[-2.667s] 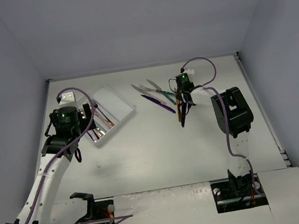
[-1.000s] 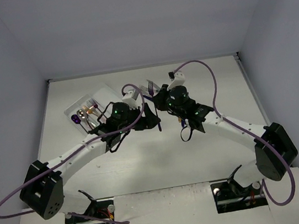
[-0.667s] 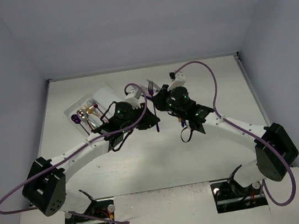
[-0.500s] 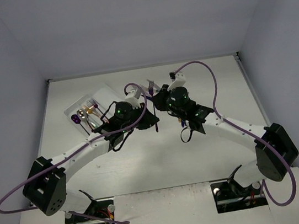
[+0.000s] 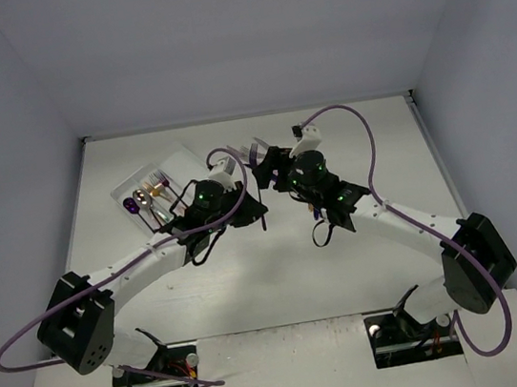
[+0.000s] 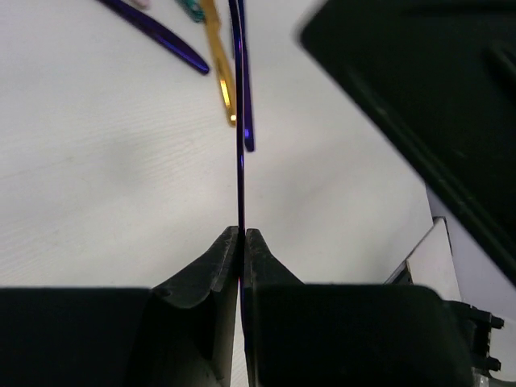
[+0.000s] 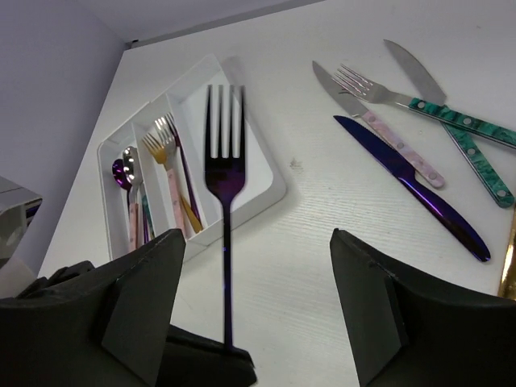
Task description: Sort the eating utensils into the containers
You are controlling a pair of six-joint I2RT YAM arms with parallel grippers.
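Note:
A purple fork point(image 7: 226, 173) stands in the air between my two arms, tines pointing up. My left gripper point(image 6: 242, 234) is shut on its handle, and the fork point(image 6: 239, 121) shows edge-on there. My right gripper point(image 7: 256, 235) is open, its fingers wide on either side of the fork and not touching it. From above, both grippers meet just right of the tray point(image 5: 163, 168), near the fork point(image 5: 254, 158). The tray's two left compartments hold a purple spoon point(image 7: 121, 171), a gold fork point(image 7: 161, 149) and other utensils.
On the table right of the tray lie a pink-handled knife point(image 7: 379, 133), a dark blue knife point(image 7: 411, 189), a teal fork point(image 7: 435, 109), a teal knife point(image 7: 463, 141) and a gold utensil point(image 6: 219, 64). The right arm's black body point(image 6: 419, 105) looms close to my left gripper.
My left gripper closed on the purple fork's handle, then my right gripper opened and let it go. The left arm has drawn slightly back toward the tray.

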